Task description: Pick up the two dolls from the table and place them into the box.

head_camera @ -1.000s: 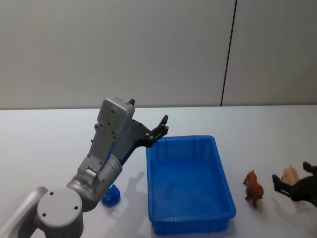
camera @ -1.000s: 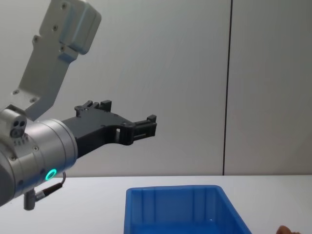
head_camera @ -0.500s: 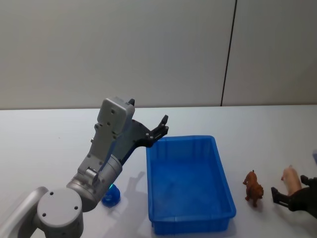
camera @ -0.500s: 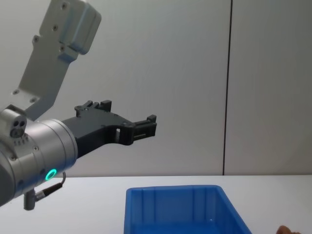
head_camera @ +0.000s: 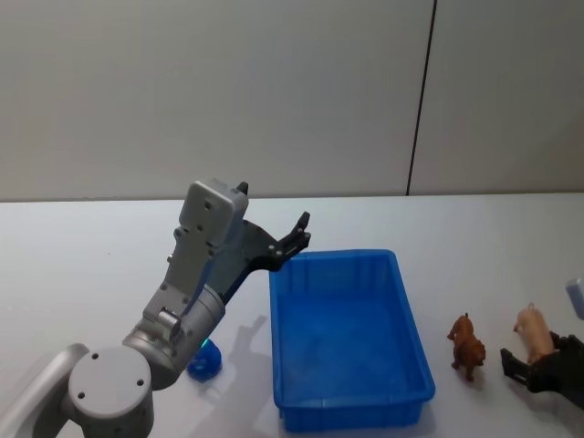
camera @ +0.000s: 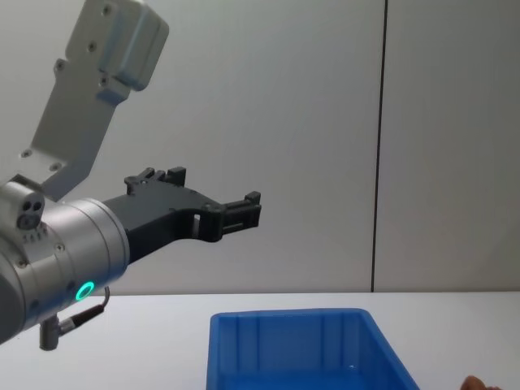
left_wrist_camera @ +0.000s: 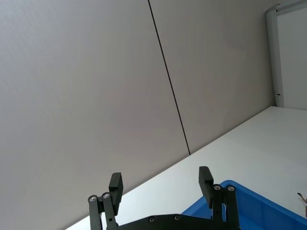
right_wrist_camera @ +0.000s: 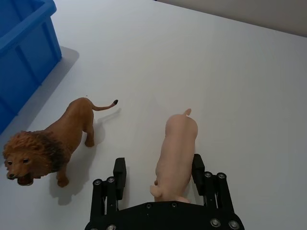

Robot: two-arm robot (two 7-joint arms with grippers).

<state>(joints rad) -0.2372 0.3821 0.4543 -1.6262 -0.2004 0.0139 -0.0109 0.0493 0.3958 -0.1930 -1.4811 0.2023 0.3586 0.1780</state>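
Right gripper (head_camera: pixel 529 367) sits low on the table (head_camera: pixel 82 246) at the near right in the head view, its jaws spread about the near end of a pink pig figure (head_camera: pixel 532 326). A brown lion figure (head_camera: pixel 467 345) stands just left of the pig, near the blue box (head_camera: pixel 412 365) but apart from it. The box holds nothing, so both placements appear to be ahead. A small blue rounded thing (head_camera: pixel 204 361) lies on the table to the left, partly hidden by the raised left arm, whose left gripper (head_camera: pixel 297 239) hangs by the box's far left corner.

Seen from the left wrist, the left gripper's fingers stand wide apart and empty above a corner of the box.

From the right wrist, the pig lies between the spread fingers (right_wrist_camera: pixel 120 172), unclamped, with the lion beside it on the box's side.

At chest height, the left gripper points right, high over the box.
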